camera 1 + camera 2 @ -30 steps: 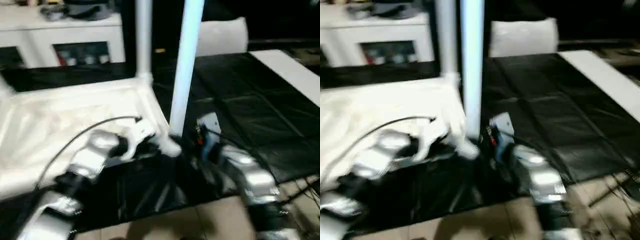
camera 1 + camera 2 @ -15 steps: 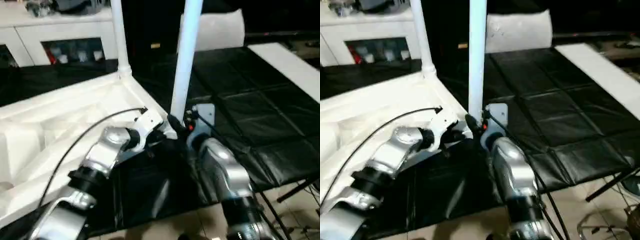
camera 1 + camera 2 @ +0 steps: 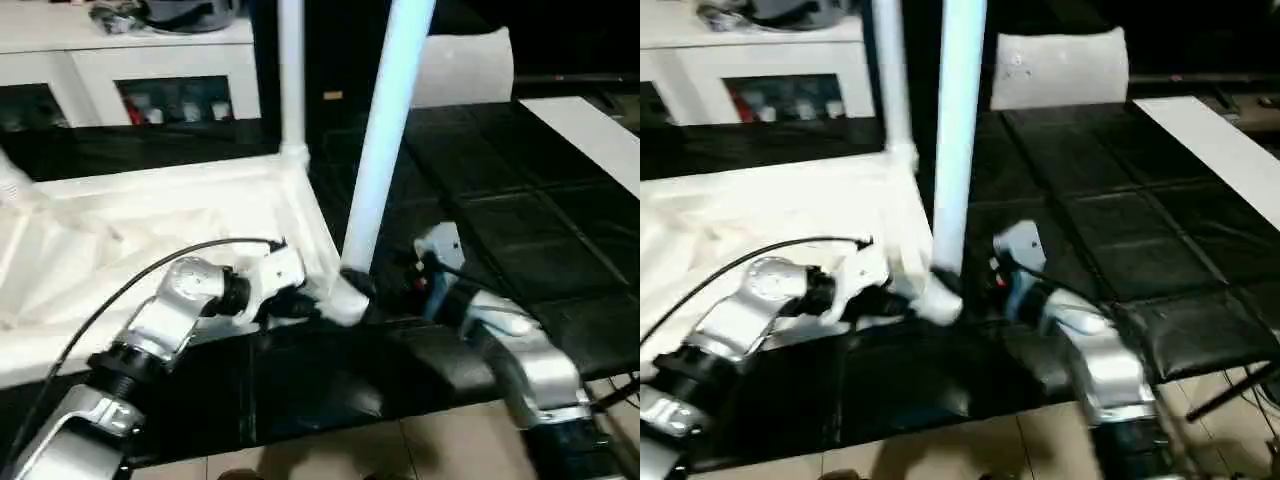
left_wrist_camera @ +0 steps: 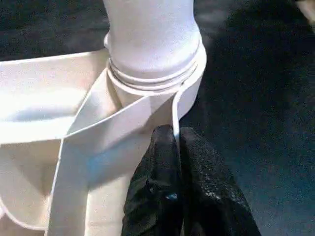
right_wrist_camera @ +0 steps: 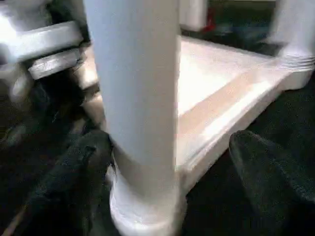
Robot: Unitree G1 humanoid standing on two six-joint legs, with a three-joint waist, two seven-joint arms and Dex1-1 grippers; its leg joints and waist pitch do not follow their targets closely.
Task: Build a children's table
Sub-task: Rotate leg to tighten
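Inverted table top (image 3: 150,230) on the black mat, near-corner leg (image 3: 385,150) upright in its socket; right gripper (image 5: 162,172) spread wide, one finger either side of the leg's base (nothing clamped); left gripper (image 4: 174,142) pinched on the corner rim.

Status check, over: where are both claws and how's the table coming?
Left claw shut on the tabletop rim beside the corner socket. Right claw open, straddling the near leg, which stands in its socket. Far leg upright. Nothing in the way.
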